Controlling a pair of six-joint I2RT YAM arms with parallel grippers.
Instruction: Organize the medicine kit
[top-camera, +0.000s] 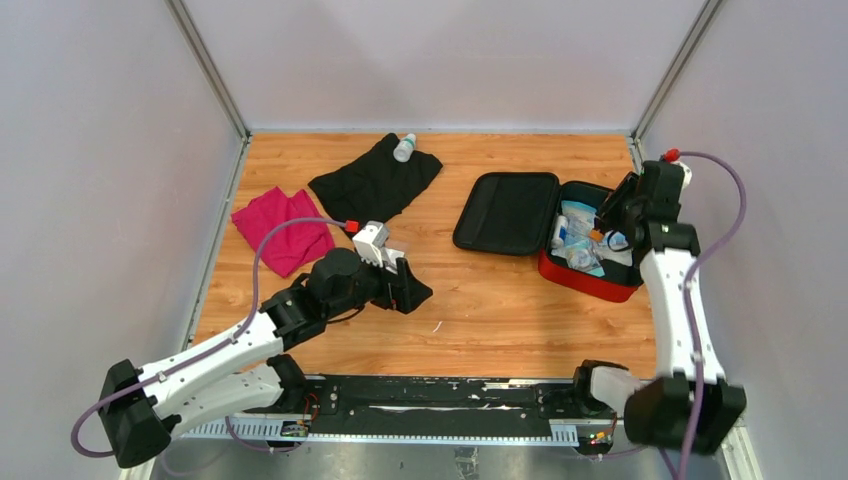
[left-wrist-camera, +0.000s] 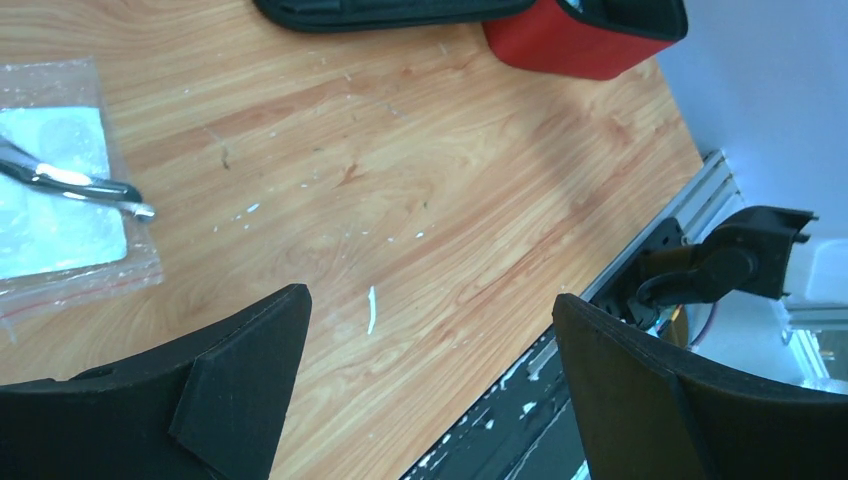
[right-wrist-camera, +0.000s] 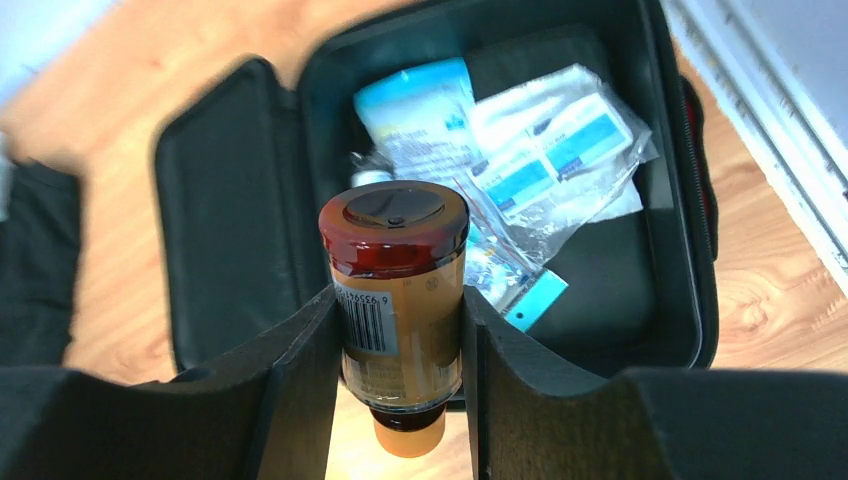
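Note:
The red medicine kit (top-camera: 592, 282) lies open at the right, its black-lined lid (top-camera: 507, 212) flat to the left. Several packets (right-wrist-camera: 545, 160) lie in its base (right-wrist-camera: 610, 275). My right gripper (top-camera: 610, 222) hovers over the base, shut on a brown bottle (right-wrist-camera: 400, 290) with a dark red end and a tan cap. My left gripper (top-camera: 405, 285) is open and empty, well above the table's middle. In the left wrist view it (left-wrist-camera: 430, 335) has bare wood between its fingers. A clear bag with a metal tool (left-wrist-camera: 70, 185) lies to its left.
A black cloth (top-camera: 375, 180) lies at the back with a small white bottle (top-camera: 404, 147) on its far edge. A magenta cloth (top-camera: 280, 228) lies at the left. A small white scrap (top-camera: 437, 326) lies on the wood. The kit's red corner (left-wrist-camera: 580, 45) shows in the left wrist view.

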